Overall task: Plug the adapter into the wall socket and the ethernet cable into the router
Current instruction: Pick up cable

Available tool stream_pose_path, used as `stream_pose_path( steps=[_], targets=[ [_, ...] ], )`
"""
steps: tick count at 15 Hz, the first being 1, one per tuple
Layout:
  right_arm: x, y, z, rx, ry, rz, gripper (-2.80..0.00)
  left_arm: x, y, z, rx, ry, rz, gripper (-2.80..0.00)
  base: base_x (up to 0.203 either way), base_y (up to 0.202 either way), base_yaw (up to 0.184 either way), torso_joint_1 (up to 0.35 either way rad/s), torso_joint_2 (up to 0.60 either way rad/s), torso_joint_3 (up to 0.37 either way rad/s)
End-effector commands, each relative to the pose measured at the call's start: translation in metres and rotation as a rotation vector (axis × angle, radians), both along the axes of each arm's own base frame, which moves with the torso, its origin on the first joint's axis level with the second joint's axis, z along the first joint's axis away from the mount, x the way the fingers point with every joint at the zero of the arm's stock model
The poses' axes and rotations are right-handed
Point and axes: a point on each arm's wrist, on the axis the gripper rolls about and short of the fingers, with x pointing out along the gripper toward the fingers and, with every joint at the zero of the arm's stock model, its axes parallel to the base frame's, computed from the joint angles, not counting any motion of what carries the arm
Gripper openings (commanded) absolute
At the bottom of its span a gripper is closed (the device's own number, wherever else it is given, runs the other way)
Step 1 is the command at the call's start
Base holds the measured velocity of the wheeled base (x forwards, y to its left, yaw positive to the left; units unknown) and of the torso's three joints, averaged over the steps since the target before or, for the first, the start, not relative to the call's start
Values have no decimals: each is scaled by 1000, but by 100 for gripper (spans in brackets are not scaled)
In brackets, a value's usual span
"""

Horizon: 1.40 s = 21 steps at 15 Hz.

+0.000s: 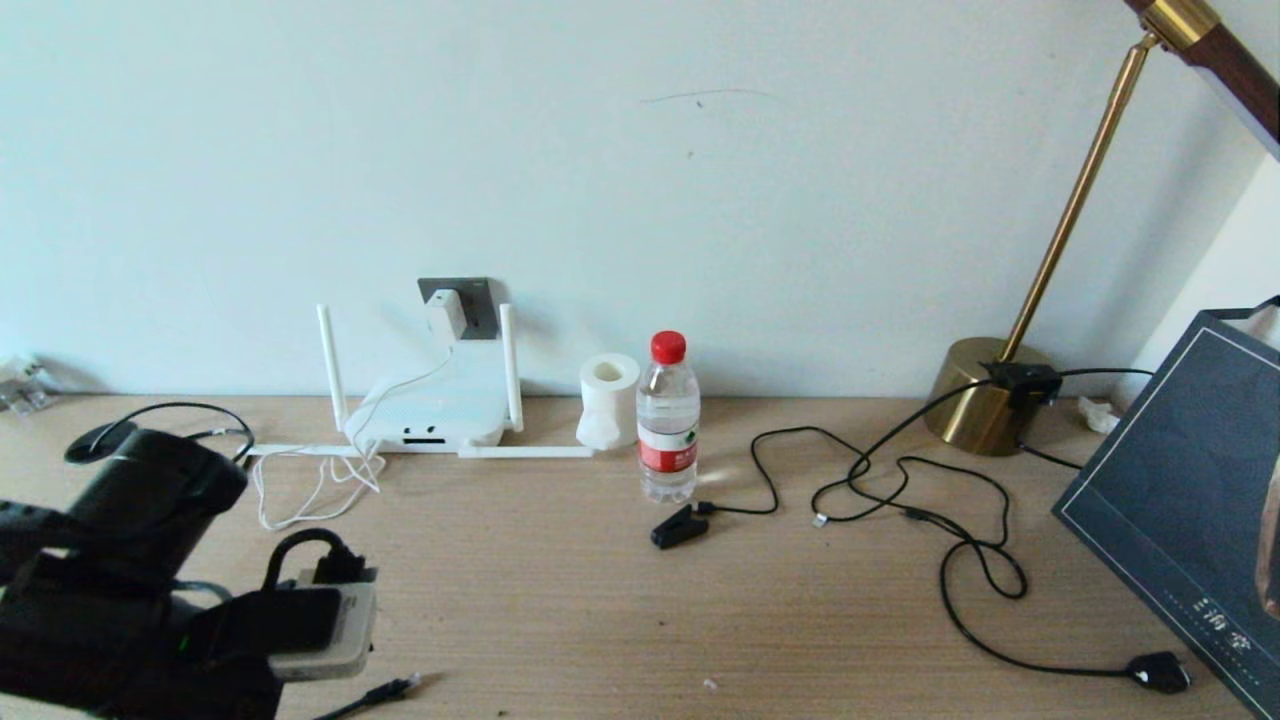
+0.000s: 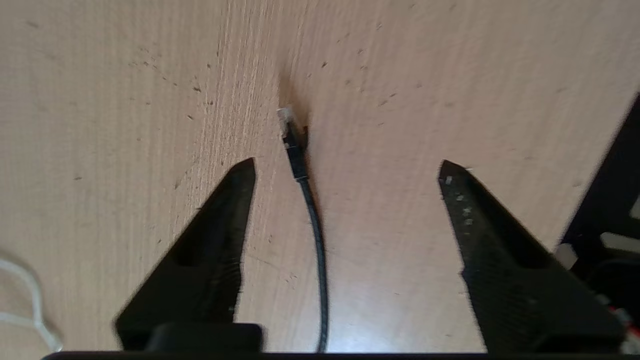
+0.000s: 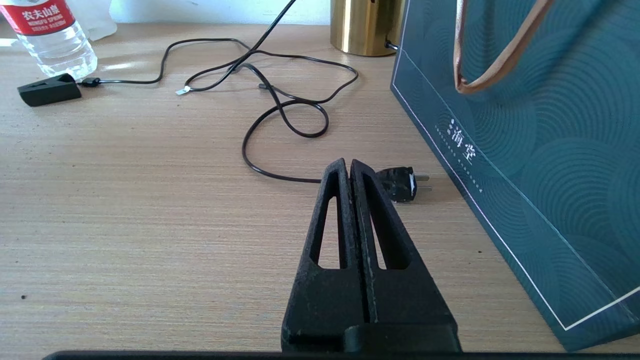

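- Left gripper (image 2: 345, 167): jaws wide apart, holding nothing; in the left wrist view it hangs over the wood table (image 2: 450, 75), pointing down at it.
- Ethernet cable (image 2: 315, 220) lies on the table betw. the two fingers (image 2: 220, 240), touching neither; its plug w/ clear tip sits just past the fingertips.
- Head view: left arm fills the lower left of the frame; the cable's plug end (image 1: 385, 690) shows at the bottom edge, just right of the arm.
- Adapter (image 1: 447, 313): already in the wall socket (image 1: 478, 300), upper-left-centre of the head view; its thin white cord drops down over the router and loops on the table.
- Router (image 1: 430, 410): sits against the wall right below the socket, 2 antennas upright, 2 lying flat on the table; dark ports face the camera.
- Right gripper (image 3: 350, 167): jaws pressed together, empty, hanging low over the table; not seen in the head view.
- Right wrist view: black power plug (image 3: 400, 182) lies just past the fingertips, next to a dark teal paper bag (image 3: 540, 125).
- Centre of the head view: water bottle (image 1: 667, 420) w/ red cap, white paper roll (image 1: 608, 400) just left of it, black clip (image 1: 678, 526) on thin wire in front.
- Brass lamp (image 1: 985, 395) base at right, by the wall.
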Motion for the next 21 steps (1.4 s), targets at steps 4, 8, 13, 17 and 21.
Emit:
stream_pose_path(
  steps=[4, 8, 13, 17, 21],
  targets=[
    [0, 0, 0, 0, -1, 0, -280, 31, 18, -23, 35, 102, 18, 0, 0, 0, 0, 0, 0, 0],
    [0, 0, 0, 0, 0, 0, -280, 34, 18, -30, 36, 131, 19, 0, 0, 0, 0, 0, 0, 0],
    [0, 0, 0, 0, -1, 0, -280, 37, 18, -41, 39, 168, 22, 0, 0, 0, 0, 0, 0, 0],
    [0, 0, 0, 0, 0, 0, -280, 38, 19, -43, 51, 176, 28, 0, 0, 0, 0, 0, 0, 0],
    [0, 0, 0, 0, 0, 0, -280, 39, 20, -45, 53, 188, 35, 0, 0, 0, 0, 0, 0, 0]
  ],
)
